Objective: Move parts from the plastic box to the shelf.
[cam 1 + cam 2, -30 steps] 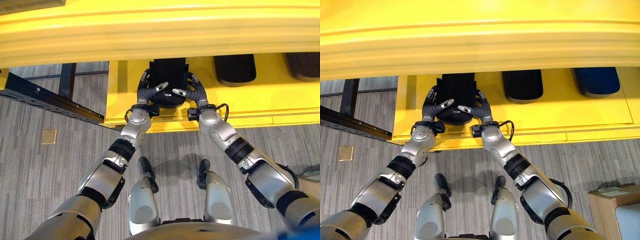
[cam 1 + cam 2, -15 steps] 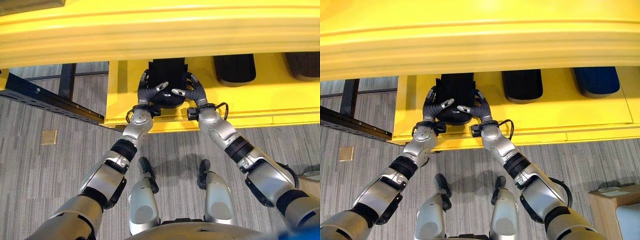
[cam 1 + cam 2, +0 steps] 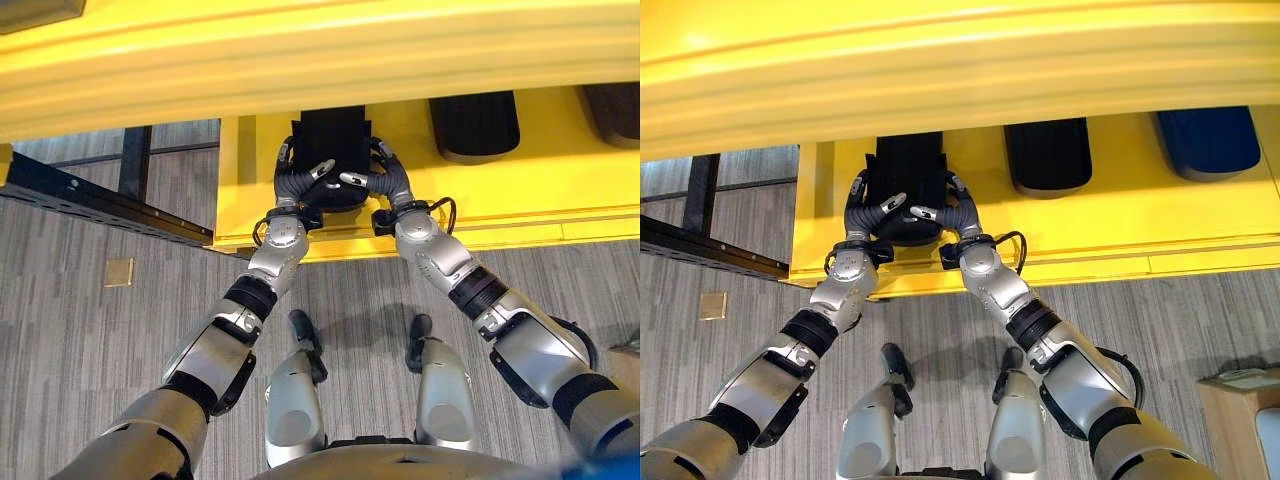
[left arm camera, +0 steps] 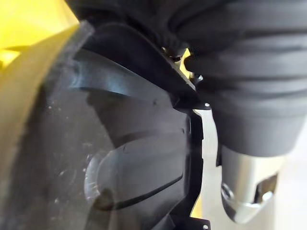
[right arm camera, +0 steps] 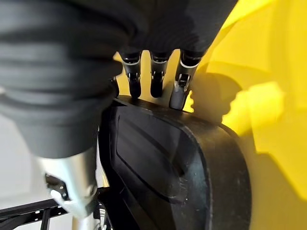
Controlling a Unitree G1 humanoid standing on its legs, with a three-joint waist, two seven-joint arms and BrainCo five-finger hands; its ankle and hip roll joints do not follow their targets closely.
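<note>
I am holding a black part (image 3: 330, 165) between both hands on the yellow shelf (image 3: 530, 195), near the shelf's left end. My left hand (image 3: 296, 180) is curling round the part's left side, thumb lying over its near rounded end; my right hand (image 3: 385, 182) is doing the same on the right, fingers (image 5: 152, 76) along its right side. To do this well, I judge I should be sliding it left along the shelf, keeping both grips even so it sits square, and letting go only once it rests flat. The shelf is also holding a second black part (image 3: 474, 125) to the right and a blue one (image 3: 1210, 140) beyond that.
</note>
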